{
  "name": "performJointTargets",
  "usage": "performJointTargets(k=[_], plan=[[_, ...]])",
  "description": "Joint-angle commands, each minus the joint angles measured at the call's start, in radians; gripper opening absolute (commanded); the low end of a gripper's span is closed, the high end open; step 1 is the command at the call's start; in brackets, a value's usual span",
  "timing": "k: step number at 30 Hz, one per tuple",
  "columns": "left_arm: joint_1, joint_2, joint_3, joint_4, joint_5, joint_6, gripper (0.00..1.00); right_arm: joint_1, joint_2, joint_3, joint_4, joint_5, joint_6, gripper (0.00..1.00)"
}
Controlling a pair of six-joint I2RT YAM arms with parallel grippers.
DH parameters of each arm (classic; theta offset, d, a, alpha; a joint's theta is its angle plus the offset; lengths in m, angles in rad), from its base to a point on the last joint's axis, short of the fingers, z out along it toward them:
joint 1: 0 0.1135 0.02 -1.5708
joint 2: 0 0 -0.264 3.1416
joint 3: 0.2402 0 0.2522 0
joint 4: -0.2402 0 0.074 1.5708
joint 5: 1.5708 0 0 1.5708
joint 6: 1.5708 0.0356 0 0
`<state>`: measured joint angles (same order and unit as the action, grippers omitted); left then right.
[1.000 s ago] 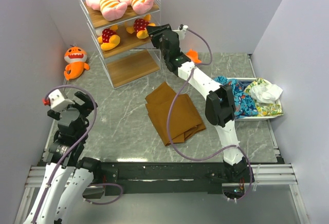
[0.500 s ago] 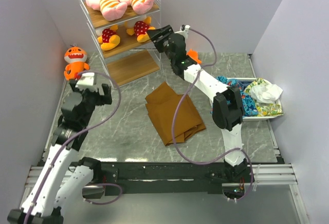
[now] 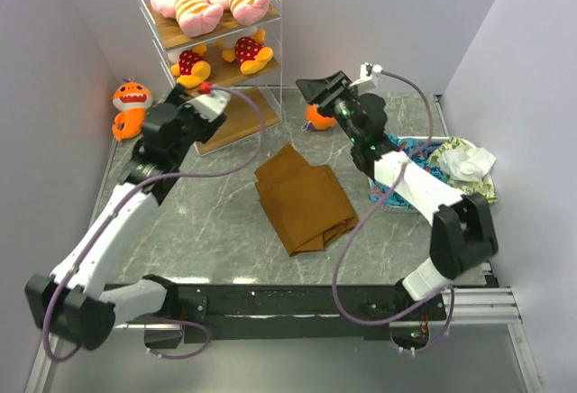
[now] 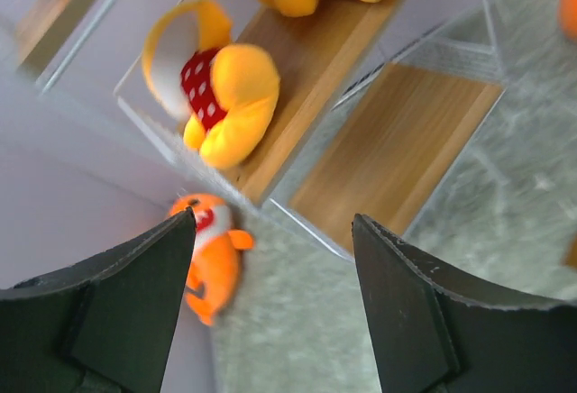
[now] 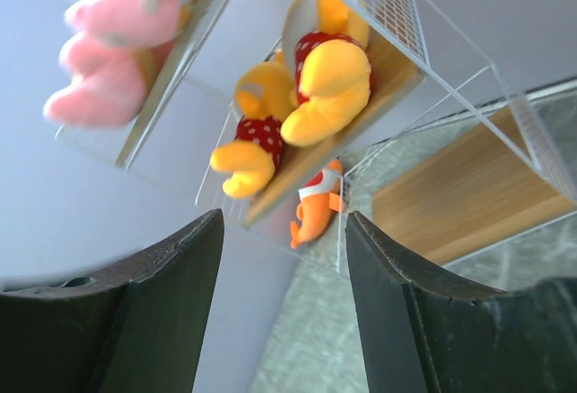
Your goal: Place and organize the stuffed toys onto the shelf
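Bench (image 3: pixel 198 222): carries the shelf at far left and a folded brown cloth (image 3: pixel 302 199) in the middle.
Shelf (image 3: pixel 239 118): top and middle boards are full, bottom board is bare.
Left arm (image 3: pixel 117 213): reaches to the shelf's front left corner. The left jaws are open and empty.
Right arm (image 3: pixel 406 177): the right jaws are open with nothing in them, raised just above the right shark.
Pink pair (image 3: pixel 185 1): both on the top board.
Yellow pair (image 3: pixel 192 67): both on the middle board.
Left shark (image 3: pixel 131 109): on the bench beside the shelf, against the left wall. Its long axis runs roughly far-to-near along that wall.
Right shark (image 3: pixel 317 118): on the bench, partly hidden by the right arm (its axis I cannot tell).
Judgement: the left shark lies to the left of the left jaws, and the left arm is nearer. I would close across its body, then set it on the bottom board.
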<state>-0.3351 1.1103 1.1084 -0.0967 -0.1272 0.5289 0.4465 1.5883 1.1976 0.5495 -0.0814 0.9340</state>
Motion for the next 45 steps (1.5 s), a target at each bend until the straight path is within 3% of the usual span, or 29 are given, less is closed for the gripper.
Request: performJointTargets(k=[1, 8, 20, 33, 39, 45], plan=[[-0.050, 0.097, 0.076, 0.081, -0.123, 0.256, 0.76, -0.006, -0.164, -0.084, 0.106, -0.046, -0.154, 0.65], [-0.050, 0.282, 0.250, 0.054, -0.152, 0.377, 0.77, -0.014, -0.329, -0.170, 0.009, -0.023, -0.267, 0.65], [-0.007, 0.469, 0.312, 0.189, -0.216, 0.601, 0.78, -0.015, -0.481, -0.213, -0.020, 0.040, -0.347, 0.66], [0.027, 0.611, 0.439, 0.236, -0.178, 0.614, 0.77, -0.017, -0.513, -0.196, -0.039, 0.071, -0.394, 0.66], [0.024, 0.663, 0.502, 0.161, -0.187, 0.600, 0.65, -0.017, -0.513, -0.204, -0.034, 0.080, -0.405, 0.67], [-0.013, 0.652, 0.490, 0.161, -0.210, 0.602, 0.61, -0.017, -0.516, -0.210, -0.037, 0.080, -0.412, 0.67]])
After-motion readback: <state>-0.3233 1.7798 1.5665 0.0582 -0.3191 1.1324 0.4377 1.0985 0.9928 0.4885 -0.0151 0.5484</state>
